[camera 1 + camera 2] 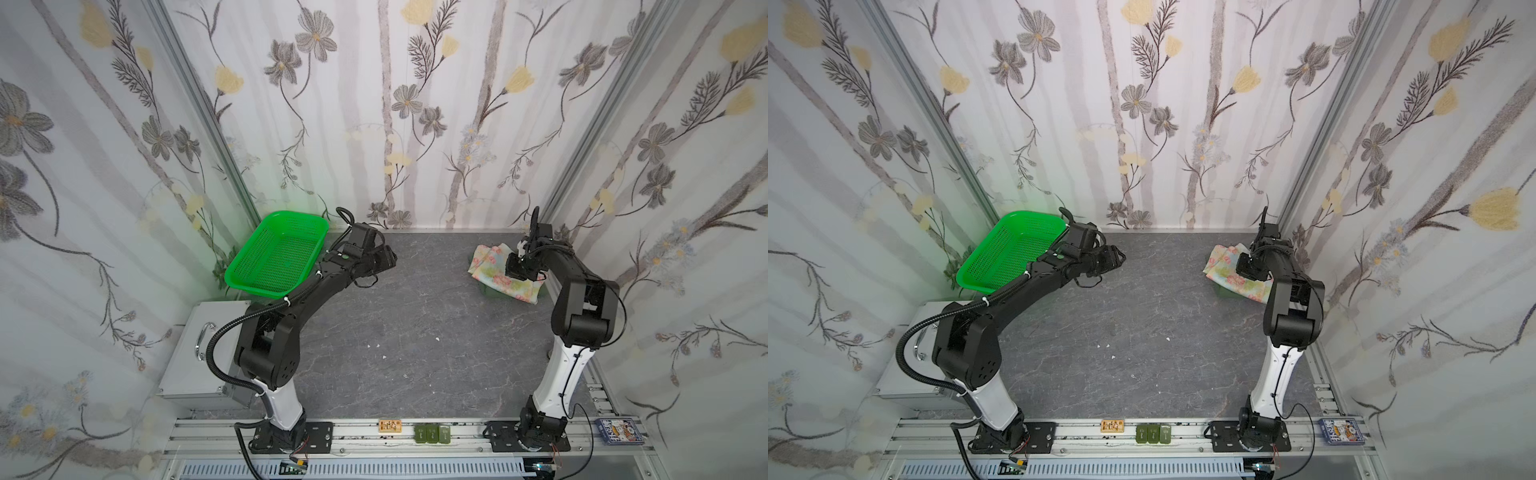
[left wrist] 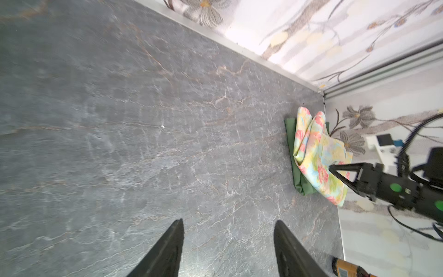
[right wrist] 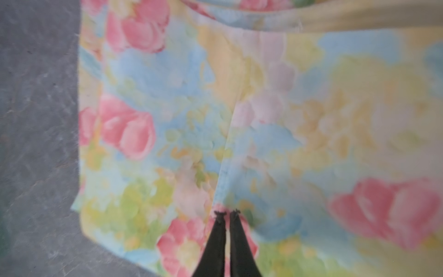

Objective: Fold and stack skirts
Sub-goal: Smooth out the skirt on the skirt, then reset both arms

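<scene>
Fig.: your floral skirt (image 1: 488,257) lies rumpled atop the olive skirt (image 2: 290,144) at the table's (image 1: 415,332) far-R corner, R arm (image 1: 582,291) hiding part of it in both top views; R fingers (image 3: 217,230) all but closed at its cloth (pinch unclear), L fingers (image 2: 172,239) open, beside the green basket (image 1: 274,253).

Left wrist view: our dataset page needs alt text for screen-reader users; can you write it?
A floral skirt lies bunched on an olive-green skirt near a corner of the gray table, the right gripper touching it. The left gripper hangs open above the table.
</scene>
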Robot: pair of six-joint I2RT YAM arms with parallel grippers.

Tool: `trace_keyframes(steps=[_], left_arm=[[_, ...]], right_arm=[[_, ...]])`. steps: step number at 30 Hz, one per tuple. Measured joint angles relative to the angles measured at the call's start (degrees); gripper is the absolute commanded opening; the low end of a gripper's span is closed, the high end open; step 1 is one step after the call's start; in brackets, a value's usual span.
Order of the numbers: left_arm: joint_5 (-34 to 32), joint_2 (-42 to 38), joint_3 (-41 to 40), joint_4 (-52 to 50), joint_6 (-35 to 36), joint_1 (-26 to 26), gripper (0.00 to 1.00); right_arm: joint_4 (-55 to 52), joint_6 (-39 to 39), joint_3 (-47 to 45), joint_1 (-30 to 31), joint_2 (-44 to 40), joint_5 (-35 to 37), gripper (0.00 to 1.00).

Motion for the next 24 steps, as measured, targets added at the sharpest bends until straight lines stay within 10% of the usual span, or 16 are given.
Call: trace_keyframes(steps=[2,3,9,24], left_arm=[[-1.2,-1.81,-0.66,0.46,0.22,1.18,0.76],[-1.95,-2.75,-1.11,0.83,0.55,1.88,0.99],[-8.04,-7.63,-5.11,1.16,1.84,4.68,1.0],[-27.65,-12.98,-12.81,2.29,10.86,9.75,1.0]], right_arm=[[2.12,-0.07,-2.01,-0.07,-5.84,-0.57,0.58],[3.41,-0.02,-2.84,-0.11,-8.37,-0.72,0.69],[9.46,-0.79,-11.47,-0.24,-18.29,-1.05,0.98],[30.14,0.48,-35.69,-1.11,-33.57,0.13,0.99]])
